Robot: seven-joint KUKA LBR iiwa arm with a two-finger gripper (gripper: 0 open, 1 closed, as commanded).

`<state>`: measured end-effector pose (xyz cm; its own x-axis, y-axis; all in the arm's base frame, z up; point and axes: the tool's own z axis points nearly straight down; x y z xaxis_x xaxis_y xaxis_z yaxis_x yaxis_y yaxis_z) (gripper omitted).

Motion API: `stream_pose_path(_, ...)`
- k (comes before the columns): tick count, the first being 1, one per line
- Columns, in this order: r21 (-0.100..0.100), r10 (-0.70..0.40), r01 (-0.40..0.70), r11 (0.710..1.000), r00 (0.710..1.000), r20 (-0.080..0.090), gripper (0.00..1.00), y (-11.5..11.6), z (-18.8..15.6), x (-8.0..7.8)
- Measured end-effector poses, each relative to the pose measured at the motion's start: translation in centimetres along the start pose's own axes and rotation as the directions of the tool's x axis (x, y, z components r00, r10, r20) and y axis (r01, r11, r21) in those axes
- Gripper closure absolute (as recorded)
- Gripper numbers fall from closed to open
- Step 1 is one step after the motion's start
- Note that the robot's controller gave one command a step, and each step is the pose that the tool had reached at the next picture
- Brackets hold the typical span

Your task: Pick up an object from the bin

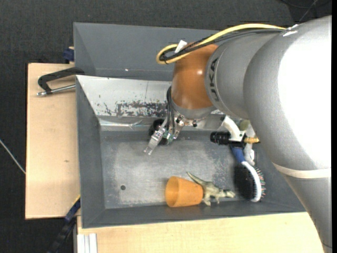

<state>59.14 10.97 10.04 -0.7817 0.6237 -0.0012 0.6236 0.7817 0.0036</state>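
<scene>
Hovering gripper (158, 137) at 12 o'clock in the bin (89, 157), low over bare floor just off the back wall. Can't tell how far it's open, and I can't make out anything in it. There's a bulky black-and-white object with an orange tip at 3 o'clock from me, near the right wall. The rest sits along the front wall: orange cup (183, 192) at 6 o'clock, on its side with the wide end toward 9. A small tan lizard (216, 195) lies right against it at 5, and a white-rimmed brush (245, 182) with dark bristles and a blue handle is at 4. Cup looks like the best candidate: probably light hard plastic, stiff, smooth so likely slippery. It's tapered, so a squeeze across the outside may squirt it out. I'd pinch one wall at the rim, or span the narrow end. It may roll if nudged. Lizard is likely light and rubbery with thin limbs, so poor purchase. Brush: take the stiff handle, since the bristles will give. Front wall crowds all three, so come in from 12.
</scene>
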Motion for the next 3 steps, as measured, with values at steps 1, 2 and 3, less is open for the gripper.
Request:
stream_pose_path(1, -0.013, 0.319, -0.319, 0.948, 0.948, 0.005, 0.00, -0.3, 2.3, -1.2)
stream_pose_path(2, -0.018, 0.214, -0.214, 0.977, 0.977, 0.004, 0.00, -6.2, 2.2, -3.0)
stream_pose_path(3, -0.023, 0.218, -0.218, 0.976, 0.976, 0.019, 1.00, -6.3, 2.0, -3.4)
